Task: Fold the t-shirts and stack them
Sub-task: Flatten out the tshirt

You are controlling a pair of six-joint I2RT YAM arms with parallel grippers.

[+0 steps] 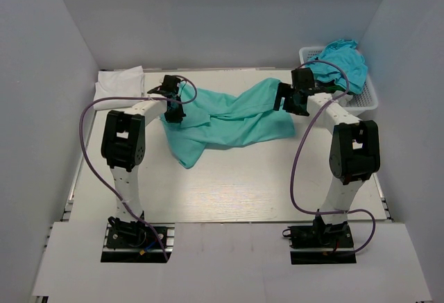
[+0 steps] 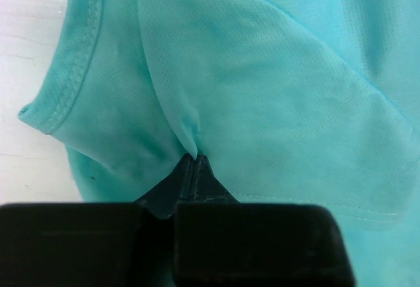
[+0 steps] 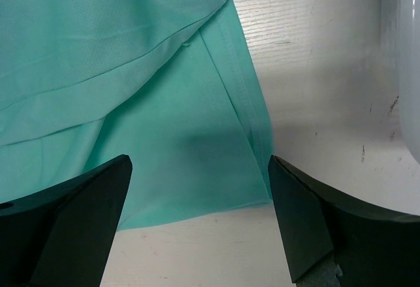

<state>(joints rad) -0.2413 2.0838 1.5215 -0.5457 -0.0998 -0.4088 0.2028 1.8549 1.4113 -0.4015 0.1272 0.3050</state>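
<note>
The mint t-shirt (image 1: 229,119) lies rumpled, stretched sideways across the middle. A white t-shirt (image 1: 119,84) sits folded at far left. Turquoise t-shirts (image 1: 340,64) are heaped at far right.

The green t-shirt (image 2: 275,83) is showing as soft, matt cloth with a fine pinhole weave and stitched hems. The tabletop (image 3: 315,70) is looking like white-painted wood, grainy and scuffed. The left tool (image 2: 195,160) and right tool (image 3: 199,165) are looking like matt black plastic. The basket (image 1: 368,100) is showing smooth white plastic.

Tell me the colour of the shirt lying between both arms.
The soft cloth shirt is mint green; top external view.
</note>
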